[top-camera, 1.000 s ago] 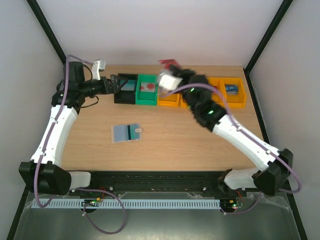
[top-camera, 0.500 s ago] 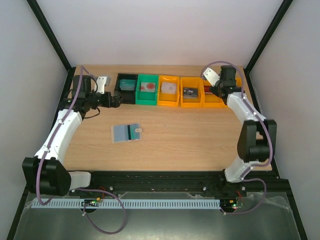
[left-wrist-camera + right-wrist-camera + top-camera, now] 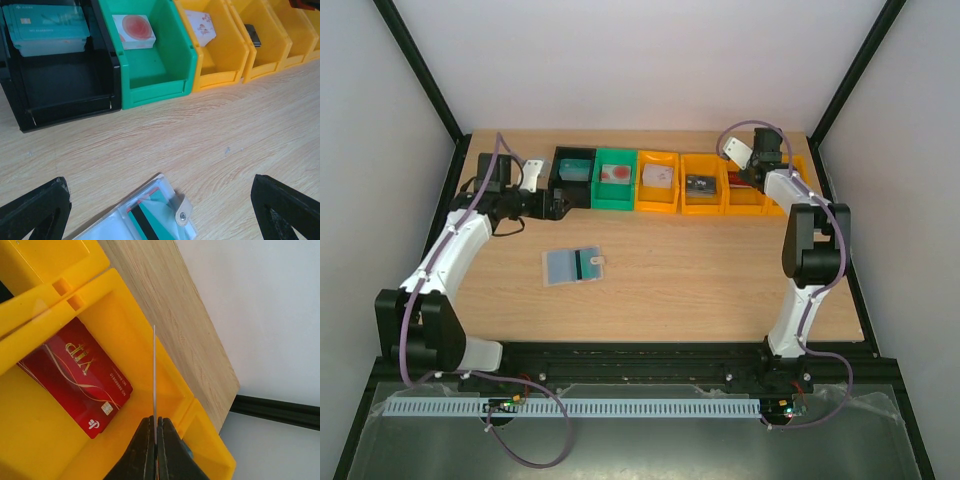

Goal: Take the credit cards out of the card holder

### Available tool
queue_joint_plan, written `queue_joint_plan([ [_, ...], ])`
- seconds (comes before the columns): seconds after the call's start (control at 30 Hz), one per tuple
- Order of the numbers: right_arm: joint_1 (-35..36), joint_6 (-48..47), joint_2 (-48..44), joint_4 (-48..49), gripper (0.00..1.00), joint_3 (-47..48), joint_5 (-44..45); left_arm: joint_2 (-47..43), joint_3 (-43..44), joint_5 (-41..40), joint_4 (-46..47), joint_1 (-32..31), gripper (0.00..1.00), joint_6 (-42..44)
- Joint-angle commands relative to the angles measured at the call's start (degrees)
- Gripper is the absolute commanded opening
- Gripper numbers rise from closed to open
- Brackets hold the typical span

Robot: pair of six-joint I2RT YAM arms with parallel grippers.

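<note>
At the 2 o'clock corner of the counter [image 3: 720, 290], the right end effector [image 3: 155, 432] is clamped on a thin card [image 3: 154, 370]. The card is seen edge-on over the yellow bins [image 3: 167, 390], close to the wall beside a red card [image 3: 75, 377]. I think it should go lower, clearly inside one compartment, before letting go. The card holder [image 3: 552, 268] lies open at 8 o'clock with a teal card [image 3: 159, 199] inside. The left end effector [image 3: 560, 203], fingers wide apart, hangs near it.
</note>
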Motion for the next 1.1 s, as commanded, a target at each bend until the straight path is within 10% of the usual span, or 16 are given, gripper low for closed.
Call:
queue_joint_plan([
  [0.0, 0.19, -3.02, 0.66, 2.29, 0.02, 0.95, 2.74, 1.39, 1.35, 0.85, -1.07, -0.01, 1.0, 1.31],
  [1.07, 3.57, -7.67, 5.51, 6.77, 0.01, -3.75, 9.97, 2.08, 1.38, 0.83, -1.1, 0.01, 1.0, 1.74],
])
